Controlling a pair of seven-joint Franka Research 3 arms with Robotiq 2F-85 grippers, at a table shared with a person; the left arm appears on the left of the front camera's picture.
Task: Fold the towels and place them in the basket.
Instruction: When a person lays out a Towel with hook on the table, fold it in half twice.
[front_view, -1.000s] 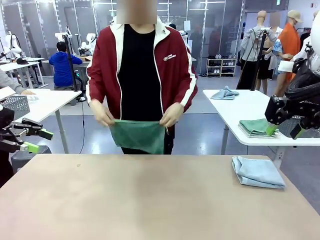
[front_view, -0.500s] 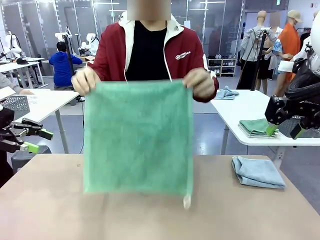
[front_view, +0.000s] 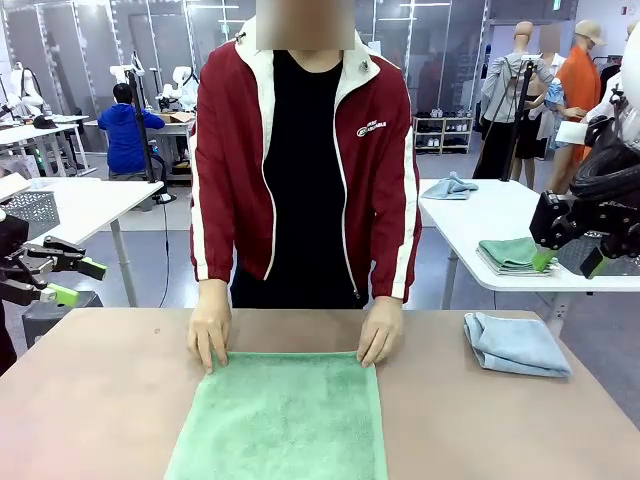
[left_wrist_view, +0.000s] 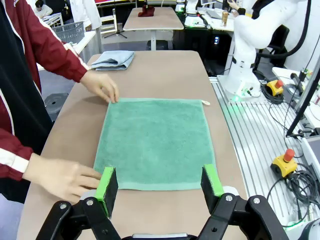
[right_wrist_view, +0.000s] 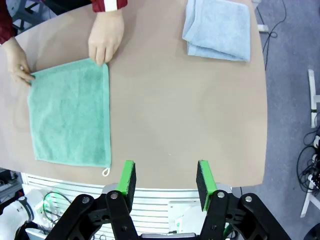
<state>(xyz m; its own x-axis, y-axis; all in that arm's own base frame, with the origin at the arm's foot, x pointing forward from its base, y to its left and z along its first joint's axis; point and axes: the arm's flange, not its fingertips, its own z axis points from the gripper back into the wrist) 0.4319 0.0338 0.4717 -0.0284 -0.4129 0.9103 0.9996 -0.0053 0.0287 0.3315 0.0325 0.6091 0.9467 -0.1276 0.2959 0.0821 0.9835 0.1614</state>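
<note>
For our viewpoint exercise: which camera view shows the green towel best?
The right wrist view: the green towel lies flat, all four edges and its loop visible. The left wrist view shows it larger, but the jaws of the left gripper hide its near corners. The front view cuts off its near edge.

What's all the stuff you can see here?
green towel: one, green, spread flat in the middle of the table
blue towel: one, pale blue, folded, on the table toward the robot's right
table: one, tan, under both towels
baskets: two, grey, one on each white side table
person's hands: two, on the green towel's far corners
left claw: one, black with green pads, open, at the table's left side
right claw: one, same colours, open, at the right side
</note>
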